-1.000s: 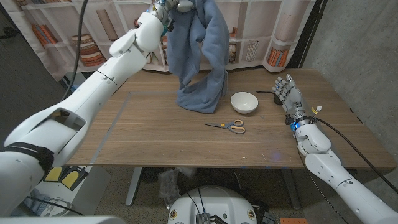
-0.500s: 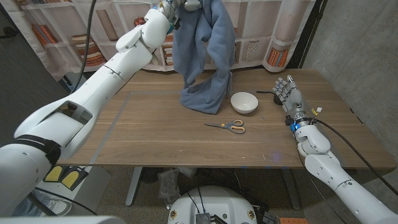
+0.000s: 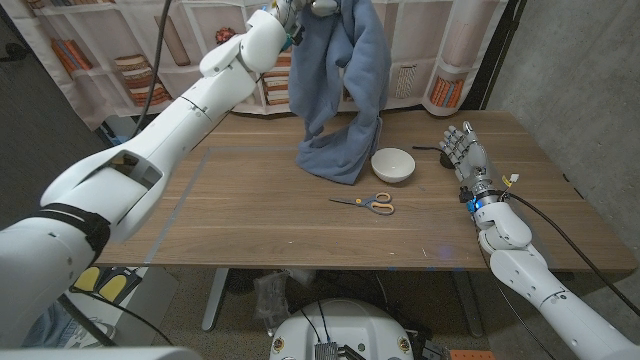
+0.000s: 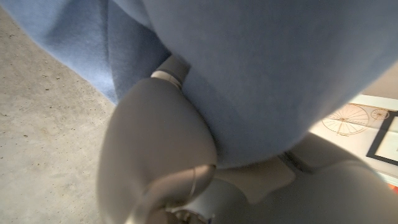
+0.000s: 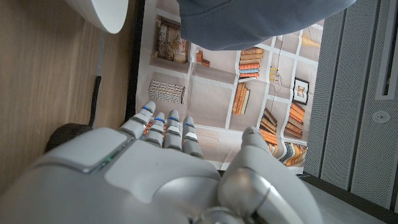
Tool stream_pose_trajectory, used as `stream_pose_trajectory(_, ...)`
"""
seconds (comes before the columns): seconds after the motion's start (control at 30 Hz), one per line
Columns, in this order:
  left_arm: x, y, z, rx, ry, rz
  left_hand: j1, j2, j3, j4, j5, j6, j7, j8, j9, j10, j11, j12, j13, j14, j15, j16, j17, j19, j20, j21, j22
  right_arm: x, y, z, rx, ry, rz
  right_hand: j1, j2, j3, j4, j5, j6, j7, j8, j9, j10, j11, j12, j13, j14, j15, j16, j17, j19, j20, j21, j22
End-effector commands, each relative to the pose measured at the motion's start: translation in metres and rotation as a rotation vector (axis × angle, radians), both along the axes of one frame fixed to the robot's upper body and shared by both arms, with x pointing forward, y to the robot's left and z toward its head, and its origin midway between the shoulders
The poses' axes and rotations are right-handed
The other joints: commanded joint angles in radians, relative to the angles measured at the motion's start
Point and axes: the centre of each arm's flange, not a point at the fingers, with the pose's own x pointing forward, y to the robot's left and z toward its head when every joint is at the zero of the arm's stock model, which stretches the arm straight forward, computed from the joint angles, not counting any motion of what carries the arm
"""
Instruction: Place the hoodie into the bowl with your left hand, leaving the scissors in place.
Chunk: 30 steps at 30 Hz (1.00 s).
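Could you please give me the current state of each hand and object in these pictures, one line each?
left hand: raised high, gripping the hoodie.
hoodie: hanging from the left hand, its lower end above the table beside the bowl.
bowl: upright, empty, on the table.
scissors: lying flat on the table in front of the bowl, untouched.
right hand: holding nothing, fingers forward, at the table's right side.

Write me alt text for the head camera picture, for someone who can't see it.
The robot's left hand holds a blue hoodie high, its lower end hanging above the wooden table beside a white bowl. Scissors lie in front of the bowl; the right hand waits at the table's right side.
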Motion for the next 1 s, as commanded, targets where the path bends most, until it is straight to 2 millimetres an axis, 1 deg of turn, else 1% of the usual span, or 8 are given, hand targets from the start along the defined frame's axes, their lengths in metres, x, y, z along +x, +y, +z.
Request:
stream_pose_trajectory(0.03,0.000,-0.021,0.008,0.036,-0.002,-0.041,0.004,0.008,0.133,0.124,0.007,0.015,0.005,0.005,0.002,0.009,-0.003,-0.001,0.002,0.194,-0.259,0.001,0.350,-0.004,-0.110,0.005,0.003,-0.001,-0.002,0.001,0.013,-0.003,-0.005,0.011,0.002,0.000,-0.005,-0.004,0.009,0.002,0.002,0.004,0.011,0.002,0.002,0.005,0.007,0.005,0.002,0.003,0.009,0.003,0.002,0.005)
stream_pose_trajectory(0.37,-0.009,-0.044,0.013,0.072,-0.027,-0.070,0.004,0.007,0.134,0.123,0.006,0.016,0.004,0.005,-0.005,0.012,-0.002,-0.001,0.005,0.194,-0.258,0.000,0.353,-0.008,-0.110,0.009,0.003,-0.007,-0.006,0.000,0.014,-0.012,-0.018,0.011,0.003,0.000,-0.005,-0.004,0.009,0.002,0.001,0.004,0.012,0.002,0.002,0.005,0.007,0.005,0.002,0.003,0.009,0.003,0.001,0.005)
stream_pose_trajectory(0.4,-0.010,-0.047,0.013,0.074,-0.030,-0.075,0.004,0.007,0.135,0.123,0.006,0.018,0.008,0.006,-0.005,0.010,-0.002,-0.002,0.004,0.194,-0.258,0.000,0.353,-0.008,-0.110,0.010,0.003,-0.008,-0.007,0.000,0.015,-0.013,-0.020,0.011,0.003,0.000,-0.005,-0.004,0.009,0.002,0.001,0.004,0.012,0.002,0.002,0.005,0.007,0.005,0.002,0.003,0.009,0.003,0.001,0.005)
stream_pose_trajectory(0.63,-0.015,-0.057,0.014,0.083,-0.039,-0.099,0.002,0.006,0.135,0.124,0.006,0.020,0.002,0.008,-0.006,0.013,-0.003,-0.003,0.003,0.196,-0.258,-0.001,0.355,-0.011,-0.109,0.013,0.003,-0.013,-0.010,-0.004,0.027,-0.006,-0.028,0.011,0.003,-0.001,-0.006,-0.004,0.008,0.002,0.001,0.004,0.012,0.001,0.002,0.005,0.007,0.005,0.002,0.003,0.009,0.003,0.002,0.005)
stream_pose_trajectory(0.83,-0.016,-0.067,0.013,0.102,-0.032,-0.103,0.002,0.006,0.136,0.123,0.006,0.019,0.004,0.009,-0.008,0.016,-0.003,-0.003,0.005,0.196,-0.258,-0.003,0.355,-0.014,-0.109,0.015,0.002,-0.015,-0.012,-0.005,0.020,-0.003,-0.031,0.011,0.003,-0.001,-0.006,-0.004,0.008,0.002,0.001,0.004,0.013,0.002,0.001,0.005,0.006,0.005,0.001,0.003,0.010,0.003,0.002,0.005)
stream_pose_trajectory(1.0,-0.014,-0.076,0.009,0.125,-0.025,-0.094,-0.001,0.002,0.140,0.124,0.007,0.020,0.000,0.010,-0.011,0.019,-0.004,-0.002,0.006,0.182,-0.261,-0.018,0.346,-0.032,-0.103,0.008,-0.002,-0.015,-0.012,-0.007,0.017,0.001,-0.027,0.011,0.003,-0.001,-0.006,-0.004,0.008,0.003,0.001,0.004,0.012,0.002,0.001,0.005,0.007,0.005,0.002,0.003,0.009,0.003,0.002,0.005)
